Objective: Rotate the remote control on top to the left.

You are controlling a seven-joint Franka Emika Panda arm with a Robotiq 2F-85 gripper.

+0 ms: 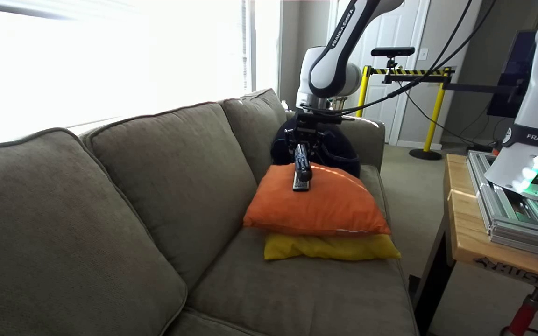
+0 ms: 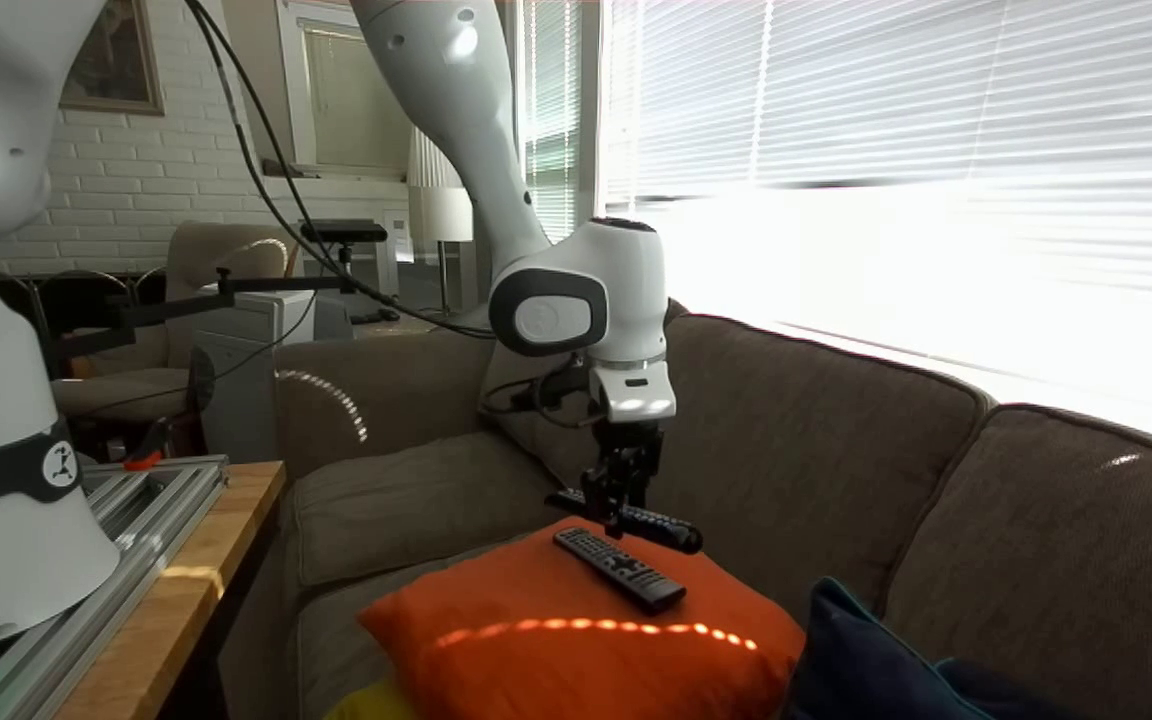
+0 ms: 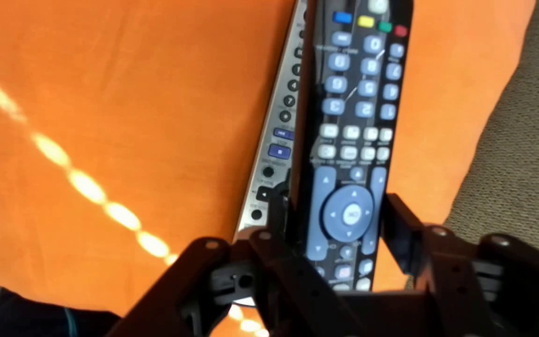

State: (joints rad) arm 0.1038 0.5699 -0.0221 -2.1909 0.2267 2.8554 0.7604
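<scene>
The black remote control with pale buttons [image 3: 356, 117] is between the two fingers of my gripper [image 3: 337, 215], which touch its long sides. In both exterior views the gripper [image 1: 302, 140] [image 2: 621, 500] holds this remote [image 1: 302, 163] [image 2: 664, 528] raised above the orange cushion [image 1: 329, 210] [image 2: 536, 600]. A second remote, silver-faced with dark buttons [image 3: 269, 140], lies flat on the cushion below it, also seen in both exterior views [image 1: 300, 186] [image 2: 621, 568]. In the wrist view the held remote covers much of the silver one, and the two are slightly angled to each other.
A yellow cushion [image 1: 329, 247] lies under the orange one on the grey-brown sofa [image 1: 171, 177]. A dark navy bundle [image 1: 334, 144] is beside the cushions. The sofa's backrest [image 2: 786, 440] rises close by. The wooden robot table [image 1: 465, 224] stands in front of the sofa.
</scene>
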